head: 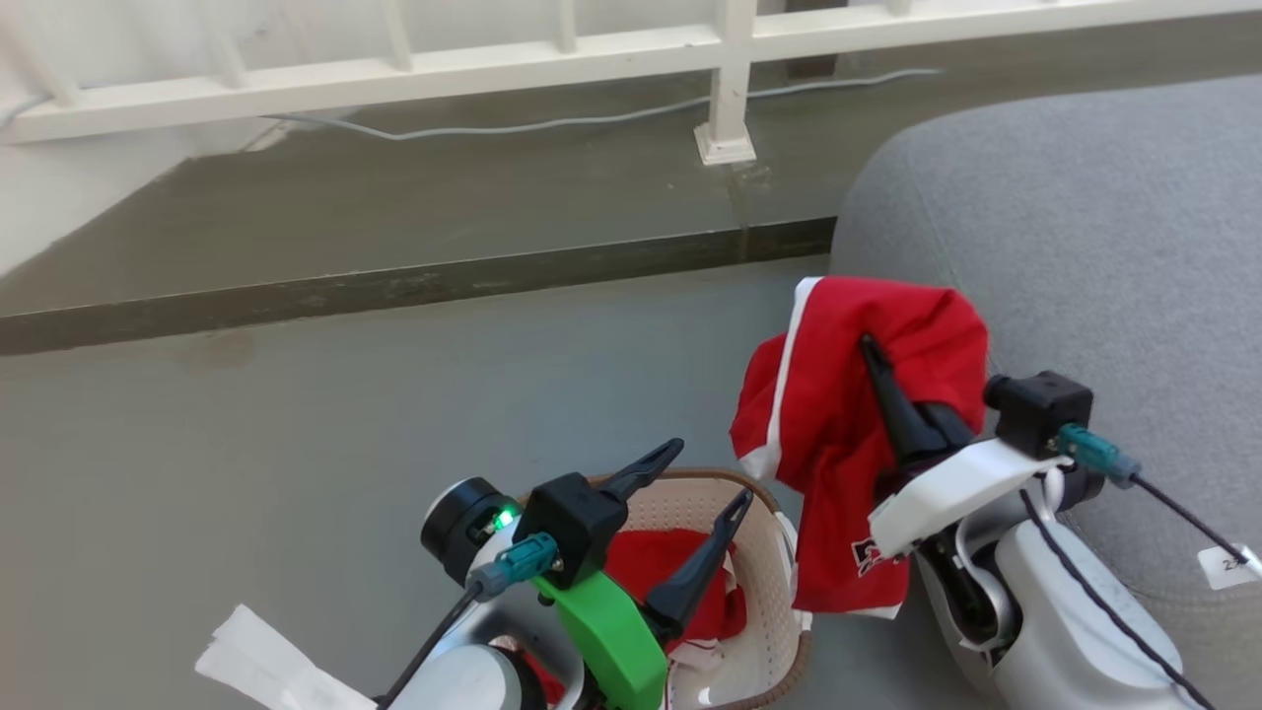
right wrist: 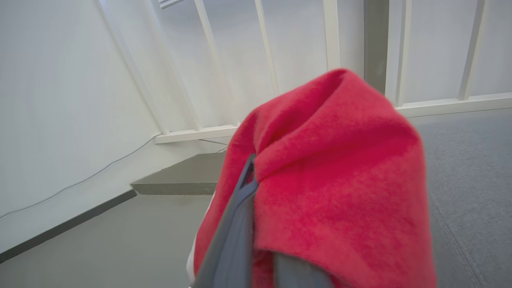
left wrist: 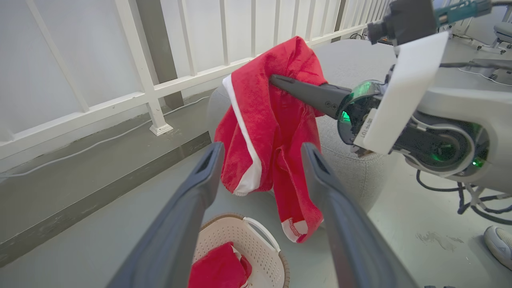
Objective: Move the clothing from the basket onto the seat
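Right hand pinches the red garment mid-frame, left hand gapes empty; dangling hem could slip short of the seat.

Grey floor; raised step with dark edge; white railing above; grey cable along step; white wall.

Fingertips of the right gripper lie buried in the red garment; we lose the basket at the lower edge, its floor covered by clothing.
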You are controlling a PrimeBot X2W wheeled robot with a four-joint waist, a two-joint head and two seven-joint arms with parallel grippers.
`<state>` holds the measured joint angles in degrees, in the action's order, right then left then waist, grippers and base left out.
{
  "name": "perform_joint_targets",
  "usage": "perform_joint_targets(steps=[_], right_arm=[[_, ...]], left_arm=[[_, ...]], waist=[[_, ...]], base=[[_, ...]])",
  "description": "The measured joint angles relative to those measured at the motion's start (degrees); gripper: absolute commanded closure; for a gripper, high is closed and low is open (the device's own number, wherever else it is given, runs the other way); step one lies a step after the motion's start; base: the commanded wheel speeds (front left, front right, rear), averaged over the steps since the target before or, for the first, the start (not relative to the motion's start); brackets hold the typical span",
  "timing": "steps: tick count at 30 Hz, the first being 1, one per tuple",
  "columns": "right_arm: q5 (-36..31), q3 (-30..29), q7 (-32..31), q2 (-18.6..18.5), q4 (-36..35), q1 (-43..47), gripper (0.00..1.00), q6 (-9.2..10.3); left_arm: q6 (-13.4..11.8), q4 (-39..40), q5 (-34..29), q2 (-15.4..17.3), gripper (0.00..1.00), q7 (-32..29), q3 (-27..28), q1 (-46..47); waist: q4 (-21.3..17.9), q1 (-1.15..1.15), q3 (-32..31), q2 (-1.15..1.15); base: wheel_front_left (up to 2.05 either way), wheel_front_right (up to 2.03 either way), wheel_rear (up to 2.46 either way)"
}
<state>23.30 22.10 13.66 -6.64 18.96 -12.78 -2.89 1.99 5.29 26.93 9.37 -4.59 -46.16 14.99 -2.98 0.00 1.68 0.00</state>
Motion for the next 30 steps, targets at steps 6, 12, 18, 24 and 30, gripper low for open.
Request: perform_joint_targets(steps=[6, 12, 18, 24, 30], right_arm=[[0.14, -1.99, 0.26, -0.65, -0.04, -1.3, 1.0, 0.56], [0.67, -3.92, 0.49, -0.86, -0.13, -2.55, 1.0, 1.49], [1.01, -6.32, 0.51, -1.8, -0.02, -4.72, 1.0, 1.59], [1.87, -10.12, 0.62, -3.09, 0.9, -7.01, 1.0, 2.49], [2.58, -14.64, 0.66, -4.39, 1.34, -9.81, 1.0, 3.52]], left_arm=[[0.0, 1.65, -0.29, 0.75, 0.0, -0.52, -0.19, 0.0], [0.0, 2.92, -0.7, 1.05, 0.0, -1.64, -0.33, 0.01], [0.0, 3.57, -1.05, 1.54, 0.0, -2.57, -0.64, 0.23], [0.01, 4.6, -2.87, 1.55, 0.0, -3.52, -0.87, 1.81], [0.3, 4.86, -3.46, 1.55, 0.0, -4.8, -1.75, 3.67]], waist=[[-2.17, 0.0, 1.5, 0.0], [-4.99, 0.0, 3.31, 0.0], [-8.03, 0.0, 5.64, 0.0], [-10.54, 0.0, 8.6, 0.0], [-12.4, 0.0, 11.66, 0.0]], base=[[0.0, 0.0, 0.0], [0.0, 0.0, 0.0], [0.0, 0.0, 0.0], [0.0, 0.0, 0.0], [0.0, 0.0, 0.0]])
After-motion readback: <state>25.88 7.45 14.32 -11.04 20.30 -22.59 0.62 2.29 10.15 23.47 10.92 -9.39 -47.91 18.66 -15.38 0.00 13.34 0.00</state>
